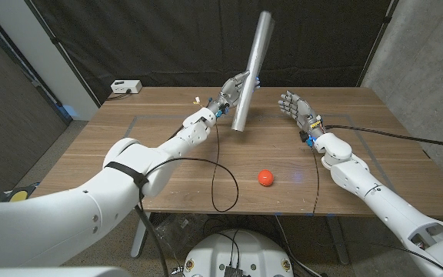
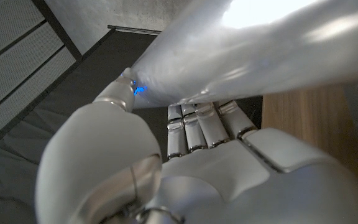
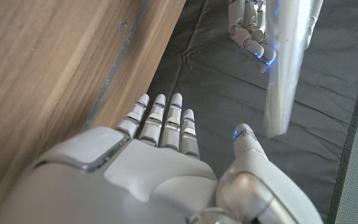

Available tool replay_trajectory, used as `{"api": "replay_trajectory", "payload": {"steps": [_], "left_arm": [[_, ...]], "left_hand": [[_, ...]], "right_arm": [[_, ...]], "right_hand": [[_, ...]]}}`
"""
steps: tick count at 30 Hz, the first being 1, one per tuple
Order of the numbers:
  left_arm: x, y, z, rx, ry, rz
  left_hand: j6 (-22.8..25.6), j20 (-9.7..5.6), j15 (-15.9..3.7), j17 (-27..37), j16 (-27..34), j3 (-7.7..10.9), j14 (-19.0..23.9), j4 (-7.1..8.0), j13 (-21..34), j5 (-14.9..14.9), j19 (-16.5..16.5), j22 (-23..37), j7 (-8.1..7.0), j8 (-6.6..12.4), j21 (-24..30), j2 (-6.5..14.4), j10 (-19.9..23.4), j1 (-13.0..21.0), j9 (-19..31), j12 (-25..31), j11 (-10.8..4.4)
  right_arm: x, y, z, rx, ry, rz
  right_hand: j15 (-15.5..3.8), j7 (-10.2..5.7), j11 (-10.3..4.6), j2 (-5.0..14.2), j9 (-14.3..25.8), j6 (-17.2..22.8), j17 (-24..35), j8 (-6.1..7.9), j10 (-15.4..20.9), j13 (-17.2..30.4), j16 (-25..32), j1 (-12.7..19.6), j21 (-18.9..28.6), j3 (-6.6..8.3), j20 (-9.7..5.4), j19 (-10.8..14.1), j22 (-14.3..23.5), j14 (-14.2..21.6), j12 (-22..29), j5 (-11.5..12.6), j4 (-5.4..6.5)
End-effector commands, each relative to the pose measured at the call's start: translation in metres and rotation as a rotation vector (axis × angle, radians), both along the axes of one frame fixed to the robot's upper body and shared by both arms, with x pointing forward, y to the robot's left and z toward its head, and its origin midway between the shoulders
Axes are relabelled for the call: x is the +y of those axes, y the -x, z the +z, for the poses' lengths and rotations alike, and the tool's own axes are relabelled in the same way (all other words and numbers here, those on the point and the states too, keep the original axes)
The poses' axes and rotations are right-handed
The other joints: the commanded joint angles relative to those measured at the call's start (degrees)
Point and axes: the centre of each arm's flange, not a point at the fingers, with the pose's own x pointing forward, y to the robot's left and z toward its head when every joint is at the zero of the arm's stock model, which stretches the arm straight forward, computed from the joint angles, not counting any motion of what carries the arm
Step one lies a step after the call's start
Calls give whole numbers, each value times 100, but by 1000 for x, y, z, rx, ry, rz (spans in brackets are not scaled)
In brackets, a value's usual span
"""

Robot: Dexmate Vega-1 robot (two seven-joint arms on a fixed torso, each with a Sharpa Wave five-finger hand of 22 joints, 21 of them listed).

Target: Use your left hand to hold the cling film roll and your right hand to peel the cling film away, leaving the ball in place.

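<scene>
My left hand (image 1: 235, 90) grips the long silvery cling film roll (image 1: 251, 69) and holds it tilted in the air above the table's far middle. In the left wrist view the roll (image 2: 253, 50) crosses over my fingers (image 2: 197, 127), with the thumb wrapped against it. My right hand (image 1: 297, 108) is raised to the right of the roll, fingers apart, holding nothing. In the right wrist view my right hand (image 3: 166, 162) faces the roll (image 3: 288, 62) and the left hand (image 3: 250, 28), with a gap between. An orange ball (image 1: 265, 178) lies on the wooden table (image 1: 175, 123), in the near middle.
A small white box (image 1: 125, 87) sits at the table's far left corner. Black cables (image 1: 223, 181) run over the table from both arms. Dark curtains hang behind the table.
</scene>
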Motion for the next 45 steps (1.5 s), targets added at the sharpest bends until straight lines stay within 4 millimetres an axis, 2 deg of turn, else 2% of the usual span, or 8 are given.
{"api": "replay_trajectory", "payload": {"steps": [1, 12, 25, 29, 32, 40, 44, 45], "left_arm": [[-24, -2, -17, 183, 134, -124], [-36, 1, -16, 226, 171, -168], [-48, 1, -4, 259, 173, -172], [-51, 2, -1, 262, 179, -174], [-53, 3, 0, 265, 189, -181], [-59, 7, 1, 253, 222, -227], [-61, 11, 4, 229, 222, -250], [-62, 11, 4, 226, 225, -256]], "left_hand": [[188, -7, -548, 33, -20, 427, 152, 485, 59, 327, 42, -7, -369, 209, 35, 554, 810, 484, 479, 18, -937], [119, -8, -558, 98, -30, 434, 165, 552, 155, 332, 96, -16, -388, 314, 28, 578, 802, 476, 652, 63, -942], [-83, -158, -548, 162, -63, 446, 179, 586, 259, 293, 313, -6, -395, 326, 103, 543, 690, 486, 771, 81, -889], [-373, -167, -516, 176, -154, 358, 8, 760, 194, 247, 317, -13, -423, 190, 79, 467, 547, 303, 749, -12, -866], [-516, -186, -506, 171, -205, 189, -86, 942, 101, 192, 350, -23, -469, 86, 45, 246, 446, 33, 701, -98, -853], [-432, -171, -459, 58, -263, -85, -121, 1216, -121, 108, 525, -31, -567, 7, 1, -71, 481, -460, 568, -190, -768], [-829, -82, -328, -58, -308, -236, -348, 1328, -310, 83, 561, -33, -782, -245, -97, -279, -31, -811, 420, -560, -644], [-892, -51, -262, -83, -322, -287, -455, 1345, -348, 86, 544, -33, -781, -288, -130, -351, -97, -900, 389, -635, -649]], "right_arm": [[0, 0, 5, 0, 9, -8], [2, -1, 10, -5, 19, -11], [2, -4, 14, -2, 25, -13], [2, -3, 15, -2, 27, -13], [1, -3, 16, -3, 30, -14], [0, -1, 18, -8, 35, -14], [-1, 1, 17, -10, 35, -15], [-1, 2, 17, -10, 36, -17]], "right_hand": [[-5, -10, 1, 6, 15, 55, 22, -21, 43, 19, 0, -71, -16, 21, 37, 34, 24, 25, -16, 17, 17], [-6, -14, 0, 3, 15, 53, 23, -23, 49, 20, -2, -82, -23, 22, 35, 39, 25, 23, -19, 16, 19], [-15, -13, 9, -1, 15, 54, 23, -24, 45, 20, -4, -94, -37, 22, 41, 36, 26, 20, -29, 13, 21], [-9, -14, 3, -1, 15, 56, 23, -23, 42, 20, -4, -100, -40, 22, 44, 37, 26, 20, -32, 12, 23], [-15, -17, 20, -1, 15, 55, 24, -24, 46, 21, -4, -107, -44, 22, 41, 38, 26, 20, -33, 11, 27], [-15, -14, -2, 0, 15, 57, 26, -24, 47, 21, -5, -117, -49, 22, 44, 40, 26, 16, -36, 9, 32], [-11, -11, -1, 0, 15, 58, 26, -24, 46, 21, -4, -123, -51, 21, 44, 42, 27, 17, -38, 8, 35], [-11, -15, 0, 1, 15, 57, 26, -25, 47, 21, -4, -125, -51, 21, 40, 45, 27, 18, -39, 8, 36]]}}
